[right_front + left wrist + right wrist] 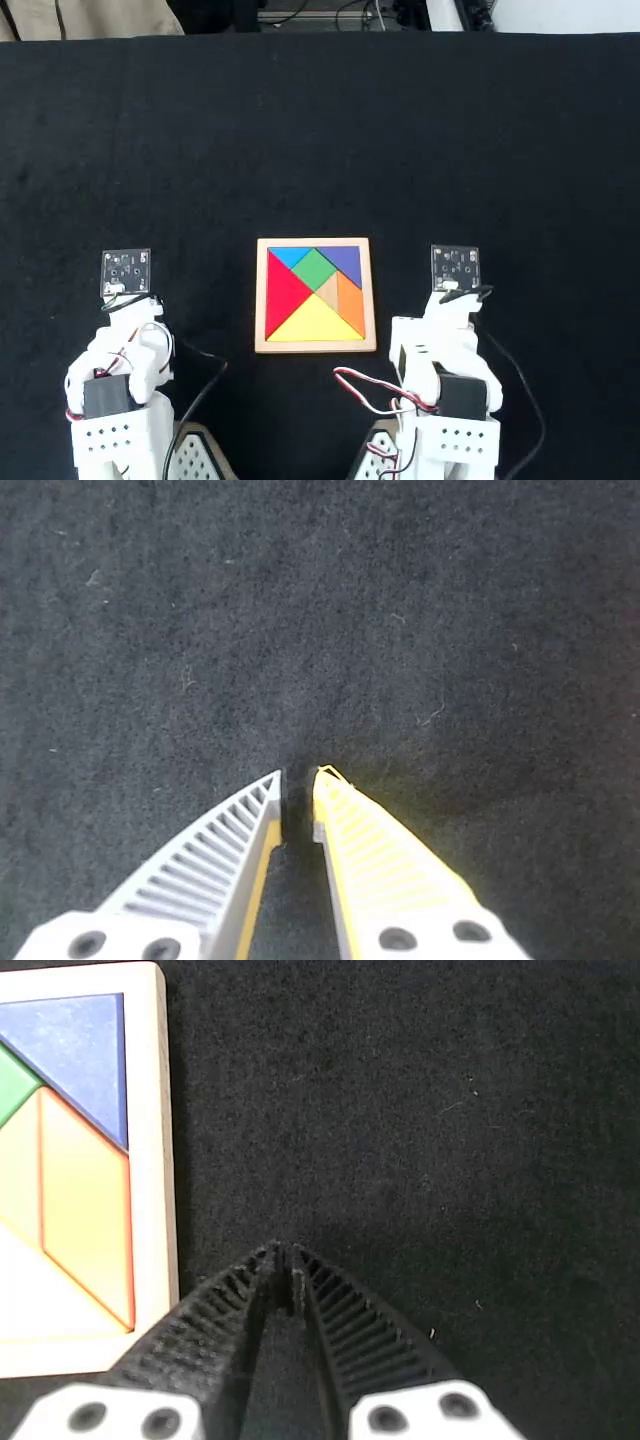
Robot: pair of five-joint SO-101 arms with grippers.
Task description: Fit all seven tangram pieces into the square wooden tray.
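The left gripper (298,780) hangs just over the bare black bench (320,140), tips nearly touching, holding nothing. The right gripper (283,1255) is pinched closed and empty too, just beside the wooden tray (150,1110). The tray lies between the two arms, and I count seven pieces (316,322) in it, lying flat edge to edge with no gap that I can make out. To my eye the job looks finished. The best move is a quiet check of the seams, keeping both arms off the rim so nothing gets nudged.
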